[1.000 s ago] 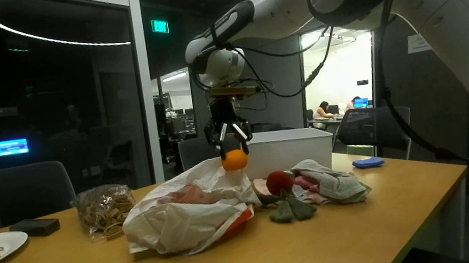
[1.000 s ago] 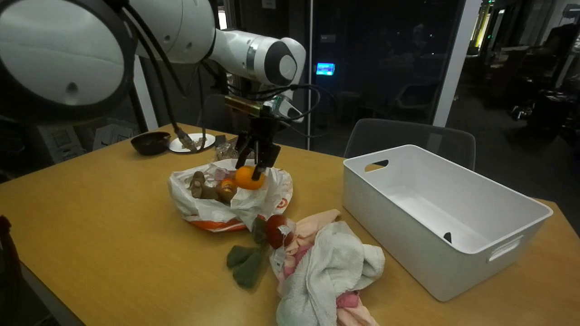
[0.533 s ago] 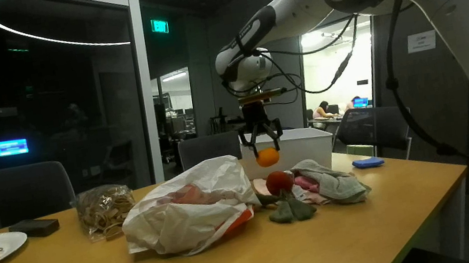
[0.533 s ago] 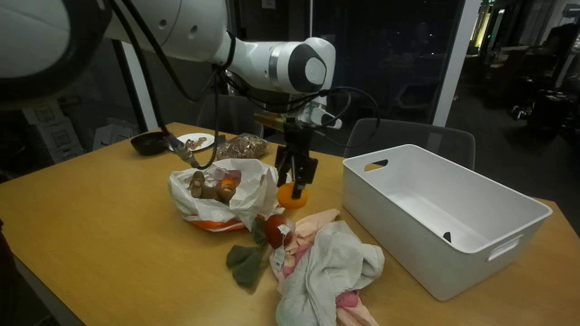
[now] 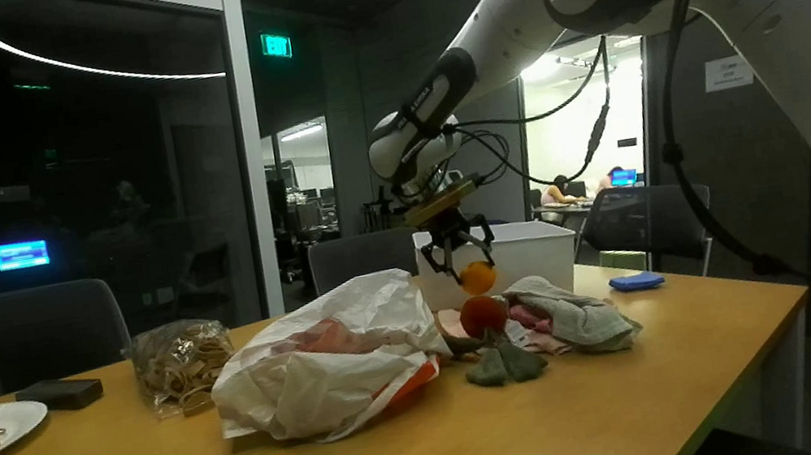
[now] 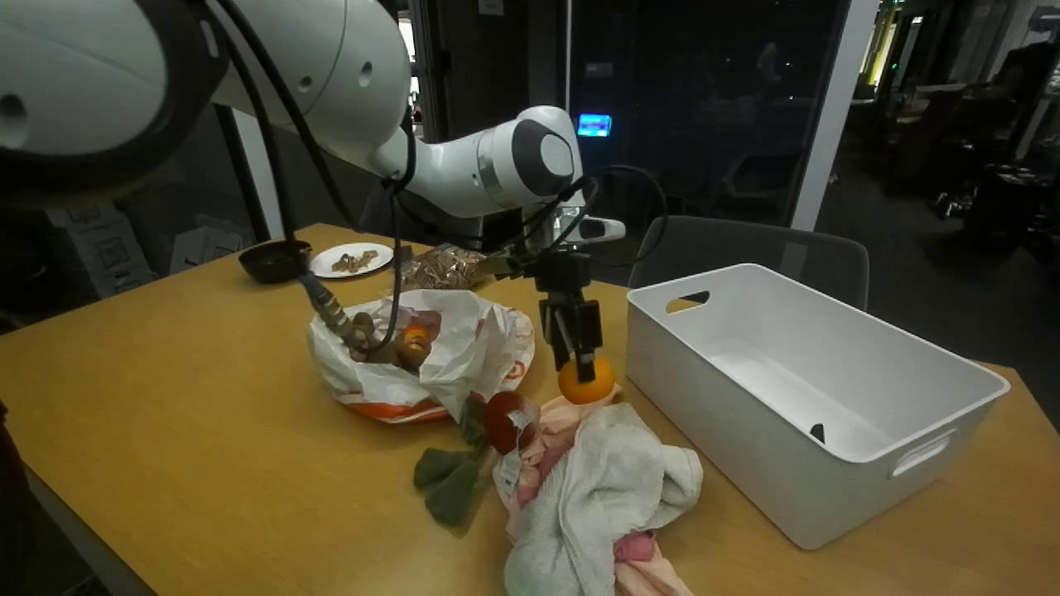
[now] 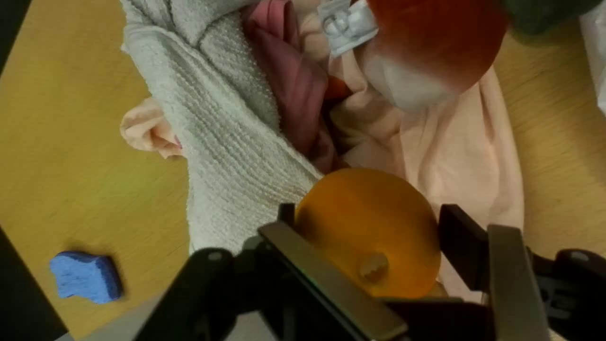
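Observation:
My gripper (image 7: 368, 215) is shut on an orange ball-like fruit (image 7: 374, 232), with one finger on each side. In both exterior views the orange (image 5: 480, 278) (image 6: 590, 392) hangs at the fingertips above the cloth pile. The pile has a pale towel (image 7: 227, 128), a peach cloth (image 7: 454, 156) and a pink cloth (image 7: 293, 85). A red round item (image 7: 440, 38) with a white tag and green leaf-like parts (image 6: 451, 487) lies at its edge. Whether the orange touches the pile I cannot tell. A white open bin (image 6: 795, 463) stands beside the pile.
A crumpled white bag (image 6: 472, 339) holding brown items lies beside the pile. Behind it are a clear bag of brown bands (image 5: 183, 363), a paper plate (image 5: 17, 416), a dark block (image 5: 61, 393) and a black bowl (image 6: 273, 263). A blue sponge (image 7: 85, 277) lies near the table edge.
The gripper has carried the orange from over the white bag to over the cloth pile near the bin. It has come lower and tilted. The other things have not moved.

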Tool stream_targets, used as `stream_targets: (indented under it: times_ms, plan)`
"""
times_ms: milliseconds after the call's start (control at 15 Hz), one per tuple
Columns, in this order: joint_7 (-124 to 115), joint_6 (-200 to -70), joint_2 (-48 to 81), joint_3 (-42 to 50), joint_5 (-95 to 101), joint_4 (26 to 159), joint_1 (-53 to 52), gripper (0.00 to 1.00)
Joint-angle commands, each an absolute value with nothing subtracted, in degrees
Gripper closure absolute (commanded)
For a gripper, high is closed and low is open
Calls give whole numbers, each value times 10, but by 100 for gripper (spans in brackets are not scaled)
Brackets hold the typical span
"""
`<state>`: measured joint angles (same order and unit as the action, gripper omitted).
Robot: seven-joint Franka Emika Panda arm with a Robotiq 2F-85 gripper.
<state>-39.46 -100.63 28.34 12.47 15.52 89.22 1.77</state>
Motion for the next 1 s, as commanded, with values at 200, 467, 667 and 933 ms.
stream_targets:
  times_ms: [200,467,667,933]
  plan:
    - [-476,-1002,261,119,202,908,-12,0]
    - [-403,-1038,222,80,169,944,-12,0]
    - [-366,-1059,194,48,149,968,-26,0]
    - [-315,-1091,177,8,125,986,-51,0]
